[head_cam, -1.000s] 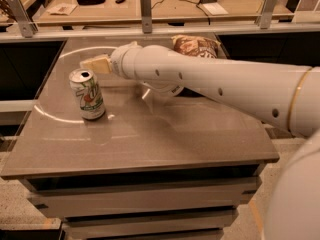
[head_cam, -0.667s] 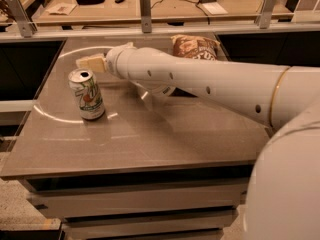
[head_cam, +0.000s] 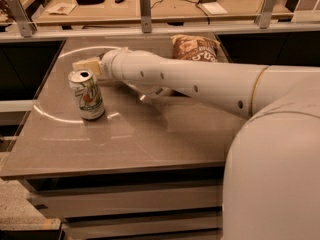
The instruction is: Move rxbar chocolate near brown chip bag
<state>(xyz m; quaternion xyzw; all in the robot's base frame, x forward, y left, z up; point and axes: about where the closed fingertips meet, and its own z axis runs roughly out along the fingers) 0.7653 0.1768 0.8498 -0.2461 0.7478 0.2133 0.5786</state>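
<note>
The brown chip bag (head_cam: 195, 48) lies at the far edge of the table, right of centre, partly behind my arm. The rxbar chocolate is not visible; it may be hidden behind my arm. My white arm reaches from the lower right across the table to the far left. My gripper (head_cam: 85, 65) shows only as a beige tip just behind and above the top of a white-green soda can (head_cam: 87, 96). I see nothing held in it.
The soda can stands upright on the left part of the grey-brown table (head_cam: 150, 144). Behind the table runs a rail with metal posts (head_cam: 145, 4), and beyond it a wooden workbench (head_cam: 100, 11) with cables and small items.
My arm and gripper have shifted slightly to the left, toward the far left of the table. The can and the chip bag have not moved.
</note>
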